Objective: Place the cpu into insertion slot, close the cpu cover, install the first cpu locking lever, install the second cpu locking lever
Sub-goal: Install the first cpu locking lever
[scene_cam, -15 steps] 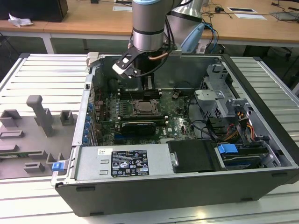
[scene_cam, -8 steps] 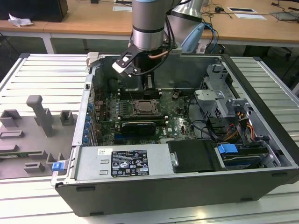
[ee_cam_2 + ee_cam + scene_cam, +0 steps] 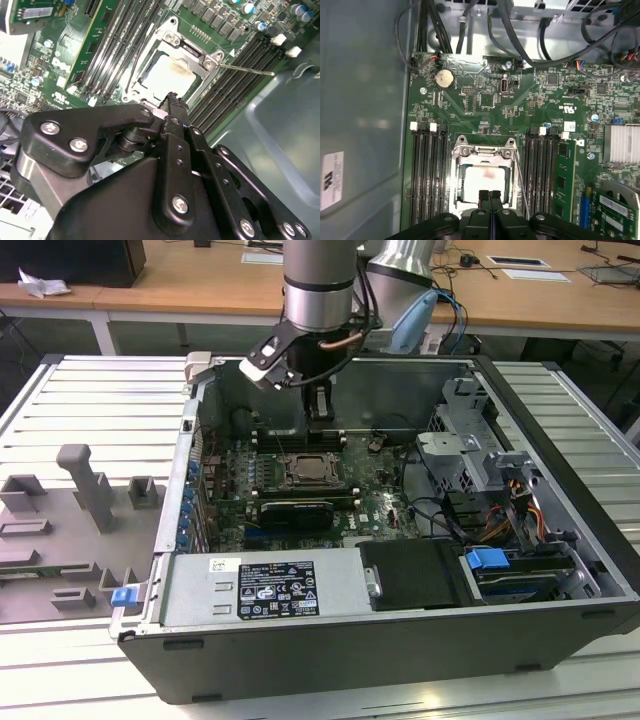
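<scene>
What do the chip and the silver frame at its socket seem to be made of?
The chip has a pale grey top, probably matte metal: it glows softly, with no sharp glare. The frame looks like bare stamped steel: bright silver, thin, with hard highlights on its edges.

Bright even light; glare whitens the cpu [image 3: 167, 77], case [image 3: 400, 665] interior shadowed

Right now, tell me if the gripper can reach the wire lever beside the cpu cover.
Probably yes. The gripper hangs shut just above the cpu cover, and the wire lever juts out beside it over low memory slots, with nothing standing between them.
</scene>
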Robot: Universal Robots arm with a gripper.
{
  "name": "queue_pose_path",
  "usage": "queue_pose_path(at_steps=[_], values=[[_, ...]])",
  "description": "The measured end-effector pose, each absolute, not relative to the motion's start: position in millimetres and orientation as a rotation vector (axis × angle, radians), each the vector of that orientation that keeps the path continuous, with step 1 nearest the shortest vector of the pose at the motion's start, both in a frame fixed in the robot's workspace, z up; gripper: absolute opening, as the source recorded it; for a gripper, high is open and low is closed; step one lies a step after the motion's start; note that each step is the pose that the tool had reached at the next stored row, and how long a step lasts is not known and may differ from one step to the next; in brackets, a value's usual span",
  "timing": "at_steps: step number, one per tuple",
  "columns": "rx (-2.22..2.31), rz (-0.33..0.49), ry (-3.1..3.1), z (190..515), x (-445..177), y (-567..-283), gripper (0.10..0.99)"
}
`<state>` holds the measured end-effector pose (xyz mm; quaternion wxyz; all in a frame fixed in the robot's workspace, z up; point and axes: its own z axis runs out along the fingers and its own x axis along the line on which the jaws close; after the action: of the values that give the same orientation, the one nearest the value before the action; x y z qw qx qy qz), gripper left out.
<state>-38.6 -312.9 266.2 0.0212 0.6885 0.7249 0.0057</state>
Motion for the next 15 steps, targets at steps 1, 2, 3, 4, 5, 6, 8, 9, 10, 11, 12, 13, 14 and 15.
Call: queue_pose_path(at_steps=[1,2,3,4,5,6,8,9,10,11,12,13,14,15], values=[[2.134,0.018,2.247,268.6,-38.6,-312.9,0.106],[2.134,0.018,2.247,272.0,-38.6,-313.0,0.106],[2.134,0.018,2.247,273.7,-38.6,-312.9,0.106],[2.134,0.018,2.247,275.0,-38.6,-313.0,0.106],[2.133,0.018,2.248,275.7,-38.6,-312.9,0.106],[2.126,0.018,2.255,275.7,-38.6,-312.9,0.106],[2.059,0.02,2.316,275.8,-38.6,-312.9,0.106],[2.037,0.02,2.337,275.8,-38.6,-312.9,0.106],[2.014,0.021,2.356,275.8,-38.6,-312.9,0.106],[1.996,0.022,2.372,275.8,-38.6,-312.9,0.106],[1.97,0.022,2.394,275.8,-38.6,-312.9,0.106],[1.949,0.023,2.411,275.8,-38.6,-312.9,0.106],[1.914,0.024,2.439,275.8,-38.6,-312.9,0.106],[1.89,0.024,2.458,275.8,-38.6,-312.9,0.106]])
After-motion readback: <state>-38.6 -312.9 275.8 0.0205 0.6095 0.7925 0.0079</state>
